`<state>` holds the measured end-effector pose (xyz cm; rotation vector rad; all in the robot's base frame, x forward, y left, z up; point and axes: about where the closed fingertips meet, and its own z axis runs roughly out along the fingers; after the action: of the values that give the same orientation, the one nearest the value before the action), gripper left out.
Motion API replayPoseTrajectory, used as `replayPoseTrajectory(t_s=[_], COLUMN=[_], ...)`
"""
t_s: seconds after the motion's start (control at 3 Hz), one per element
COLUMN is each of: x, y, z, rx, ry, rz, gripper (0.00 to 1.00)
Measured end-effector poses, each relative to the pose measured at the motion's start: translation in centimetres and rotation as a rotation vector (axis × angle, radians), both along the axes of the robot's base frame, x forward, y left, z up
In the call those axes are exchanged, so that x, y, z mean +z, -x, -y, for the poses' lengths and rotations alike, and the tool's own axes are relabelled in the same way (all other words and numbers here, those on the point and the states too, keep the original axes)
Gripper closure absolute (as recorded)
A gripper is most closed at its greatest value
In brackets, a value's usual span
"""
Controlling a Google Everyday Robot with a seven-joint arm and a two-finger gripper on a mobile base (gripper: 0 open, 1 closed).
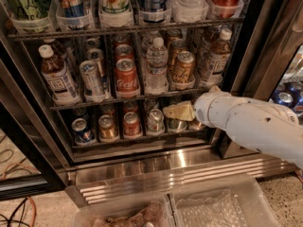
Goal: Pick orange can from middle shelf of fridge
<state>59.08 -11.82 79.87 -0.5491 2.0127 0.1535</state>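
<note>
The orange can (182,67) stands upright on the middle shelf (94,101) of the fridge (156,164), right of a water bottle (156,66) and left of a white-capped brown tea bottle (218,56). My gripper (179,111), pale yellow at the end of the white arm (251,124), is just below the middle shelf's front rail, in front of the bottom rack's cans. It sits below the orange can and apart from it, holding nothing that I can see.
A red cola can (126,75), a slim silver can (92,79) and another tea bottle (57,74) share the middle shelf. Small cans (109,126) fill the bottom rack. The black door frame (258,41) is at right. Clear plastic bins (222,207) lie below.
</note>
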Motion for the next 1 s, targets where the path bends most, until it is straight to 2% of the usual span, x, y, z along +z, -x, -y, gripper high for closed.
replayPoseTrajectory(t_s=[0.33, 0.67, 1.0], x=[0.0, 0.2, 0.4], y=[0.0, -0.5, -1.4], z=[0.0, -1.5, -3.1], rx=[0.000, 0.004, -0.009], ry=[0.000, -0.043, -0.121], rz=[0.000, 0.020, 0.075], gripper=[0.00, 0.00, 0.00])
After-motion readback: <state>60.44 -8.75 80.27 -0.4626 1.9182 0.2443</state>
